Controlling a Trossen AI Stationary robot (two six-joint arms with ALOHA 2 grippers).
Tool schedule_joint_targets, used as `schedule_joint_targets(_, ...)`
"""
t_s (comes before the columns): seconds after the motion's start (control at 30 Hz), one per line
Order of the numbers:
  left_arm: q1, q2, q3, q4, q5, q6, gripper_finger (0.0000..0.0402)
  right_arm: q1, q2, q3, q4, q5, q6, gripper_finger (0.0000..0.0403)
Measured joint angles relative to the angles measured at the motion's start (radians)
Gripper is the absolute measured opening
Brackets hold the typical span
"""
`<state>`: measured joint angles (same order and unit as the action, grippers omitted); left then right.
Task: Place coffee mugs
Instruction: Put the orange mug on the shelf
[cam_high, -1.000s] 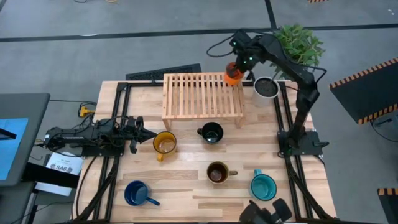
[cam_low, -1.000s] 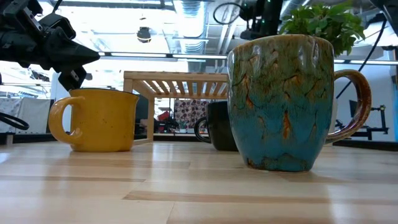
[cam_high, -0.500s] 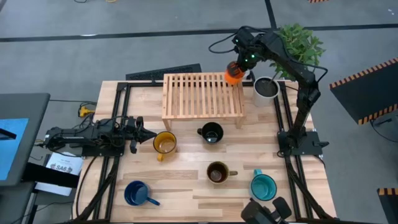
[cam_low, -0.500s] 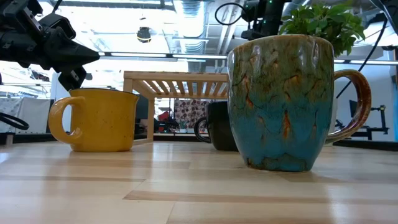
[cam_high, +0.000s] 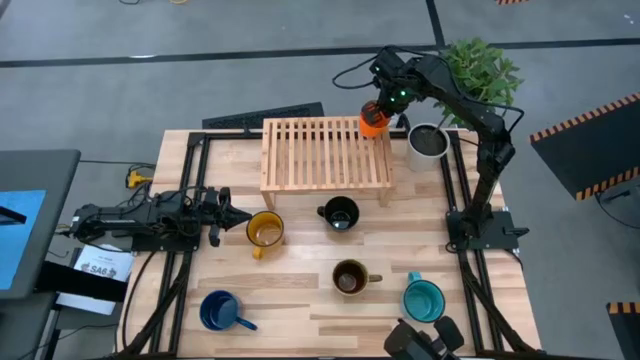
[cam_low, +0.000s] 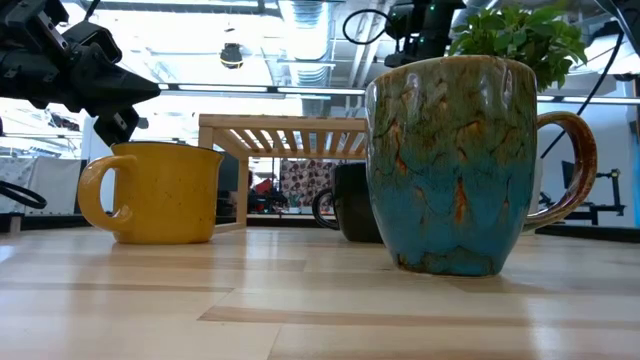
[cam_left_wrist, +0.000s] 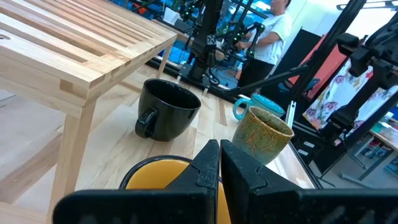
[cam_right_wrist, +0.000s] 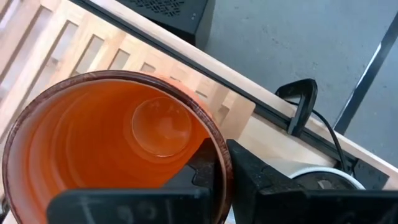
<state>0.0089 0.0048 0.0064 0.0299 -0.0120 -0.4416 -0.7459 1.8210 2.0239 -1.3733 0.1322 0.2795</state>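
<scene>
The orange mug (cam_high: 373, 119) sits in my right gripper (cam_high: 380, 110), which is shut on it over the far right corner of the slatted wooden rack (cam_high: 325, 153). On the table stand the yellow mug (cam_high: 265, 231), black mug (cam_high: 340, 213), brown mug (cam_high: 350, 277), teal mug (cam_high: 423, 299) and dark blue mug (cam_high: 218, 310), each on its base. My left gripper (cam_left_wrist: 219, 163) is shut and hovers just left of the yellow mug (cam_left_wrist: 155, 177), above its rim. My right gripper pinches the orange mug's rim (cam_right_wrist: 219, 146), with one finger (cam_right_wrist: 200, 171) inside the cup and the other finger (cam_right_wrist: 252, 177) outside its wall. The fingers come from above, pointing down. The mug stays upright; whether its base rests on the rack I cannot tell.
A white plant pot (cam_high: 428, 140) with a green plant (cam_high: 480, 70) stands right of the rack, close to the right gripper. A black box (cam_high: 262, 117) lies behind the rack. Bare wood shows between the mugs and along the table's left side.
</scene>
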Motion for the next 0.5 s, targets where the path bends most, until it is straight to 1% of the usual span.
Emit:
schedule_joint_targets(0.2,0.0,0.0,0.0,0.0,0.0,0.0,0.0,0.001,0.0,0.0,0.001,0.0,-0.017,0.0073)
schedule_joint_targets(0.5,0.0,0.0,0.0,0.0,0.0,0.0,0.0,0.009,0.0,0.0,0.005,-0.001,-0.045,0.0076)
